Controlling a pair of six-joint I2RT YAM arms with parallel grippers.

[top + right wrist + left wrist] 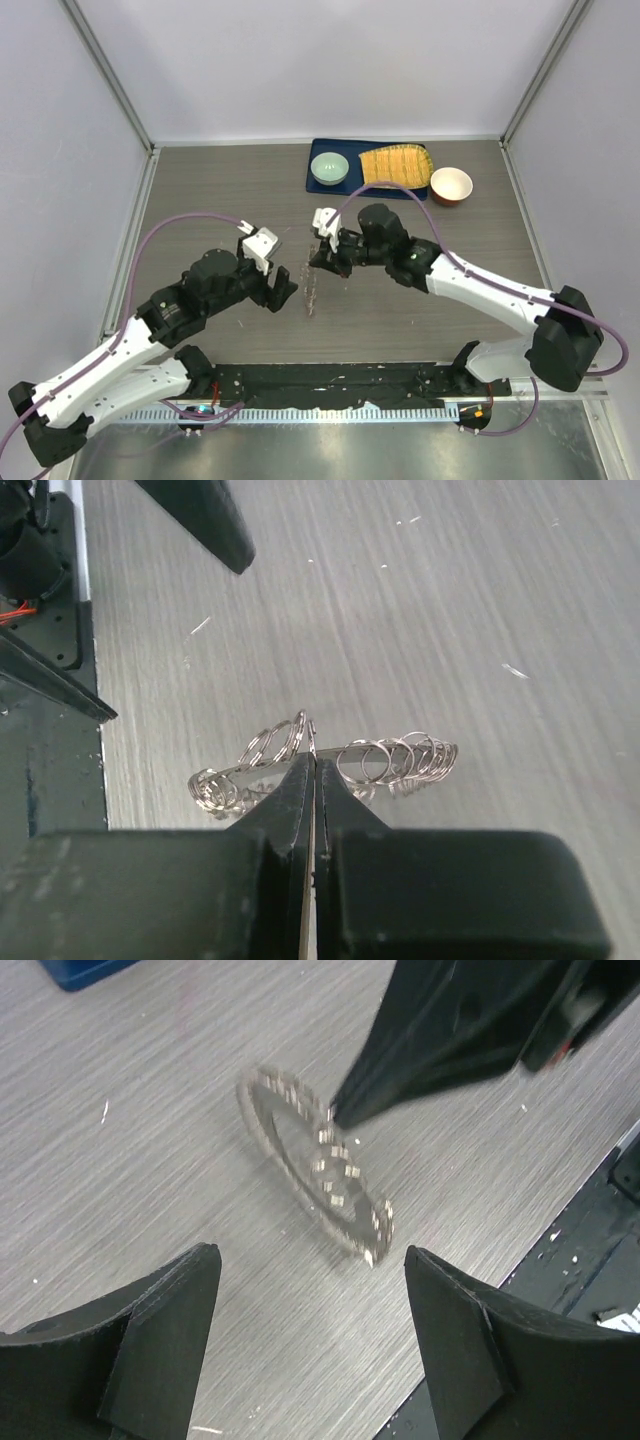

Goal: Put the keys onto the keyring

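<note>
The keyring [311, 285] is a large grey ring fringed with small metal loops. It hangs tilted on edge well above the table between the two arms. My right gripper [322, 262] is shut on its upper rim. In the right wrist view the keyring [400, 758] runs across the closed tips of the right gripper [314, 765]. A thin silver piece stands up there; I cannot tell whether it is one of the keys. My left gripper [310, 1290] is open, apart from the keyring [350, 1172], with nothing between its fingers. The right fingers [400, 1050] reach the ring from the right.
A blue tray [345, 190] at the back holds a green bowl [329, 168] and a yellow ridged mat [395, 165]. A red and white bowl [451, 185] stands to its right. A black rail [330, 380] lines the near table edge.
</note>
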